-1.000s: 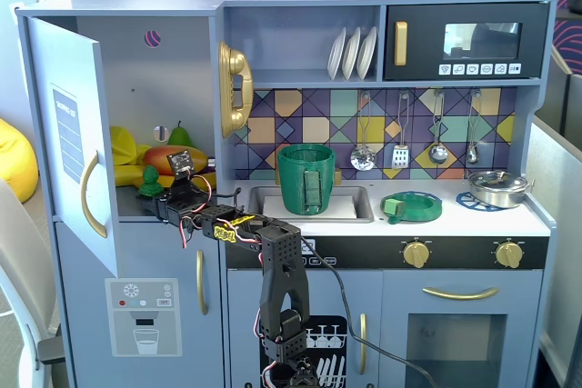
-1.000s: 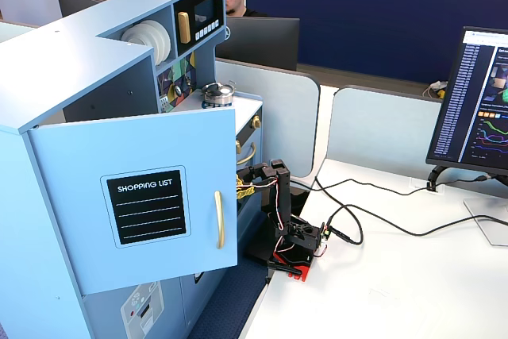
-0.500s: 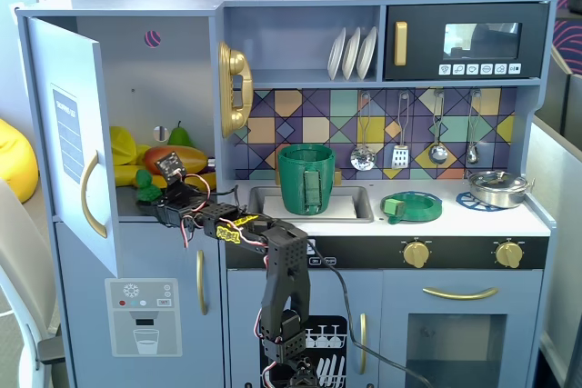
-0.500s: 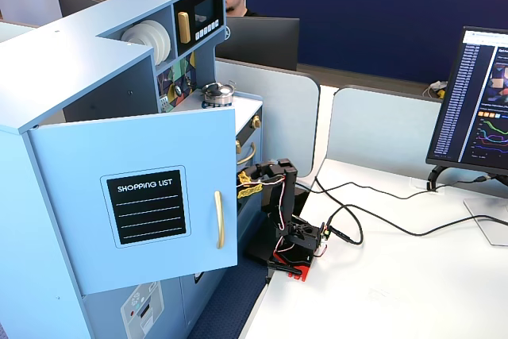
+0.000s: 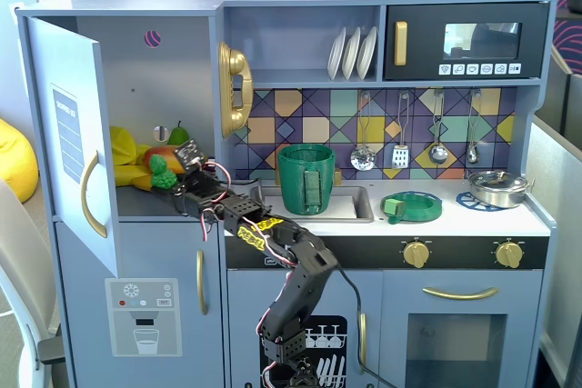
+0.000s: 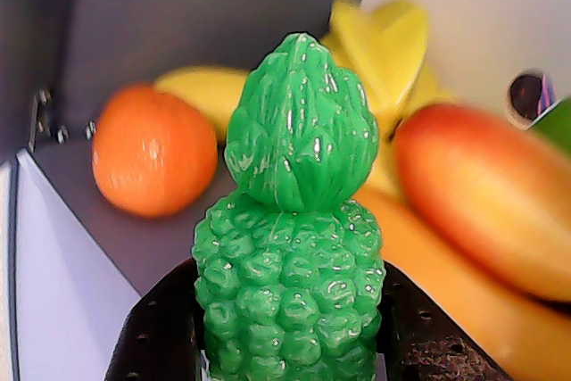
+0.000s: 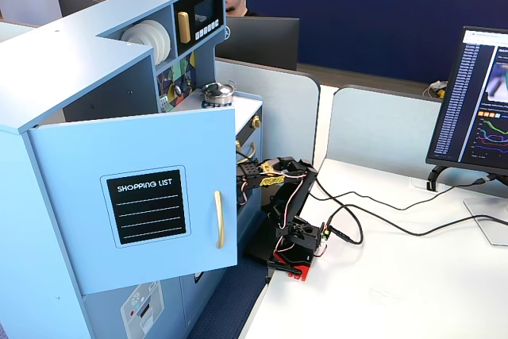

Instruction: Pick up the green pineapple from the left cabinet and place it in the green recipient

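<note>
Gripping the green pineapple [image 6: 290, 310] now, the claw [image 5: 173, 176] has lifted it.

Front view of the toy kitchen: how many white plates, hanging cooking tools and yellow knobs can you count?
White plates: 3
Hanging cooking tools: 4
Yellow knobs: 2
Total: 9
</note>
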